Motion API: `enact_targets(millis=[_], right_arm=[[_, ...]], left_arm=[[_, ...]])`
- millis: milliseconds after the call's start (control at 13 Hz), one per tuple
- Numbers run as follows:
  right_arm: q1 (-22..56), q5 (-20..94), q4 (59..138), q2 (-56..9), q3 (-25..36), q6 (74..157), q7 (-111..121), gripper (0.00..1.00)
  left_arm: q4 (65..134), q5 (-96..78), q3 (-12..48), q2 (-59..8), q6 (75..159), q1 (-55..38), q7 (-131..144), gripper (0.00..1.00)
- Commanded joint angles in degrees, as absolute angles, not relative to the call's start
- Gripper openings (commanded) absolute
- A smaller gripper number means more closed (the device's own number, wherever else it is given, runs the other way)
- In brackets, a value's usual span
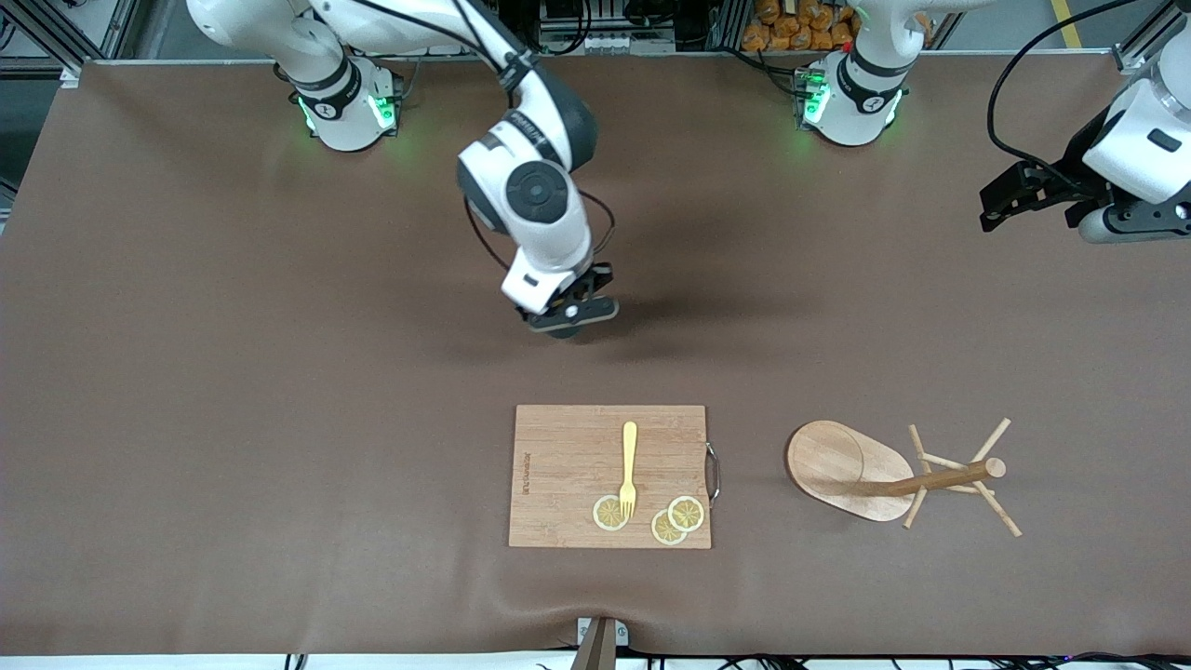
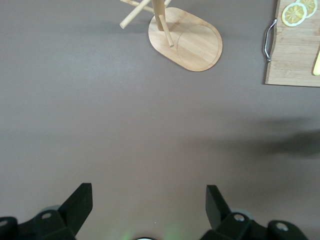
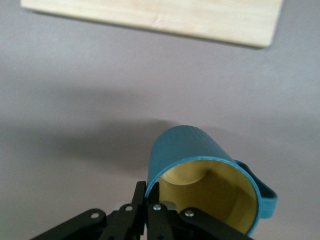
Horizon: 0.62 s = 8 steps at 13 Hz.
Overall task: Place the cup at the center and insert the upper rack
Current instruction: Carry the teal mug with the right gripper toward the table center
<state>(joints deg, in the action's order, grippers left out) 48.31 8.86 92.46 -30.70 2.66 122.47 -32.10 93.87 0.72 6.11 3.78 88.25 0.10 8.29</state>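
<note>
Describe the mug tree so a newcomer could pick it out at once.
Start from the rectangular cutting board near the front camera's edge of the table. Beside it, toward the left arm's end, stands the mug tree: pale wood, with an oval flat base, a round central pole and thin slanted pegs. Unlike the board, it carries no fork or lemon slices.

The cup [image 3: 200,155] is dark teal outside and mustard yellow inside. The rack [image 1: 851,470] and the cutting board [image 1: 568,475] are light wood, the fork [image 1: 629,468] is yellow, and the table [image 1: 233,372] is brown.
</note>
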Motion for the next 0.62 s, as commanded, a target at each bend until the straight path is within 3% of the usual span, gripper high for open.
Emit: enact_targets(millis=[0, 540], right_arm=[[53.3, 9.5, 92.3, -31.5, 3.9, 123.7, -38.0, 0.00], [61.4, 9.4, 91.6, -33.1, 4.0, 123.7, -48.1, 0.00]], left_arm=[[93.2, -0.2, 6.3, 3.4, 88.4, 0.4, 9.1, 1.00], [93.3, -1.0, 6.3, 2.4, 89.6, 0.4, 9.1, 1.00]])
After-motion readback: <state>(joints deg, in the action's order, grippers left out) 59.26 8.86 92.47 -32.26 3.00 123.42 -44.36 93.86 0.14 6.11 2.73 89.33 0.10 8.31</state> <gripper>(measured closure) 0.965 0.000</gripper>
